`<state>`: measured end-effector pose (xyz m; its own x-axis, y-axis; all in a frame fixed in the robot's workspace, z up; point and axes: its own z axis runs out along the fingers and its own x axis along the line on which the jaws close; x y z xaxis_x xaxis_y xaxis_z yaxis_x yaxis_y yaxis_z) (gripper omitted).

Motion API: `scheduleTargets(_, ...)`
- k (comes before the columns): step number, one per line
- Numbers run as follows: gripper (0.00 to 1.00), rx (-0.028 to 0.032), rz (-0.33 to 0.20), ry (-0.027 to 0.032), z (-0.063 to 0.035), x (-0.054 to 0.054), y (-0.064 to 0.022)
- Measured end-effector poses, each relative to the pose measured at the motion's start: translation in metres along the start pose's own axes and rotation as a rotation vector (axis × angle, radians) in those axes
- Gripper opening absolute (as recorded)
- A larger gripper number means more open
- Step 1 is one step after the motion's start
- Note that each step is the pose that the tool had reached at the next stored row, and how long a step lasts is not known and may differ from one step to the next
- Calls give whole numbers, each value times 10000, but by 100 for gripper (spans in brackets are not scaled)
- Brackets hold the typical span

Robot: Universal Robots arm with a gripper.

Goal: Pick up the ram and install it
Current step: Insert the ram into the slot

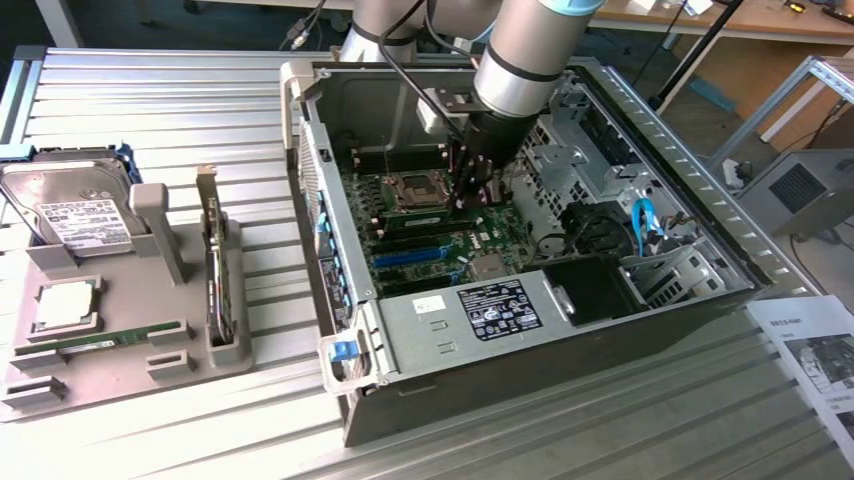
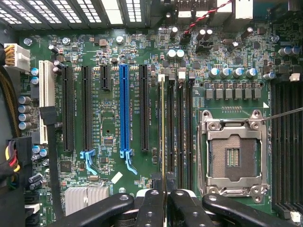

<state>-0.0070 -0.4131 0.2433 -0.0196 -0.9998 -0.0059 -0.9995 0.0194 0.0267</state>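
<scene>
My gripper (image 2: 164, 197) is shut on the ram (image 2: 163, 127), which I see edge-on as a thin pale strip running away from the black fingers (image 2: 150, 205). The stick hangs over the motherboard in line with the row of black memory slots (image 2: 180, 132) beside the open CPU socket (image 2: 232, 156). Whether its lower edge touches a slot I cannot tell. In the exterior view the gripper (image 1: 475, 190) reaches down inside the open computer case (image 1: 400, 340), over the green motherboard near the socket (image 1: 414, 188).
On the exterior view's left, a grey holder tray (image 1: 127, 375) carries a silver hard drive (image 1: 70, 215), an upright expansion card (image 1: 214, 270), a square chip (image 1: 64, 305) and another green memory stick (image 1: 100, 341). Case walls, a drive cage and cables surround the arm. A paper sheet (image 1: 814, 350) lies at the right.
</scene>
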Motion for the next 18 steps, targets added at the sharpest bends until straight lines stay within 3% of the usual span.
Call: scheduleTargets(18, 12, -1, 0, 3, 23, -8, 0)
